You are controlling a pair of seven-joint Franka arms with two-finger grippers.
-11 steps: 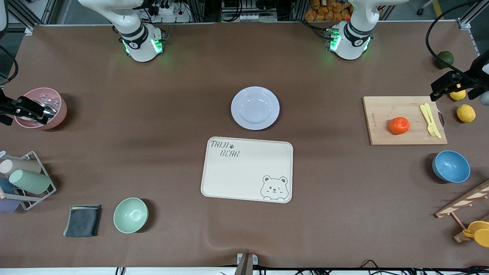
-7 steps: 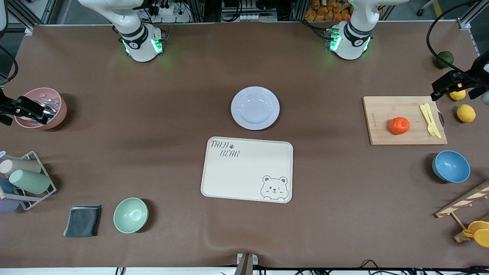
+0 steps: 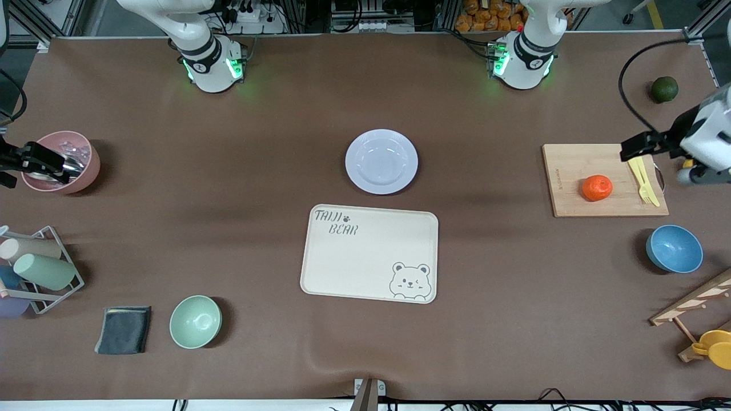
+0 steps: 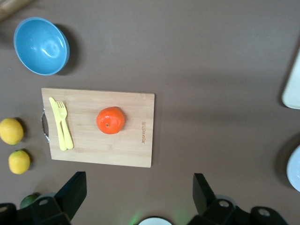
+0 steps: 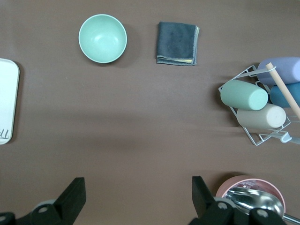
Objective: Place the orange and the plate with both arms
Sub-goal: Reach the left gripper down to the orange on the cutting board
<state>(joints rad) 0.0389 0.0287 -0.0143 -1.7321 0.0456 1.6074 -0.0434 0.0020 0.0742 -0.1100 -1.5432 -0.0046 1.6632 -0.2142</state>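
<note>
Left gripper (image 4: pixel 136 197) jaws wide apart, empty, over cutting board (image 3: pixel 571 165) edge, orange (image 3: pixel 597 188) at 8 o'clock; right gripper (image 5: pixel 136 197) wide apart, empty, over pink cup (image 3: pixel 85 171); plate (image 3: pixel 381 161) untouched.

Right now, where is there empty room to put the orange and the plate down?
The tray is bare. So is the cloth between the plate and the board, and between the tray and the blue bowl. The board is crowded: the orange, a yellow fork and knife, and the open left end effector above.

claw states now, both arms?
Left claw: open, empty, over the cutting board's handle end.
Right claw: open, empty, beside the pink cup.
</note>
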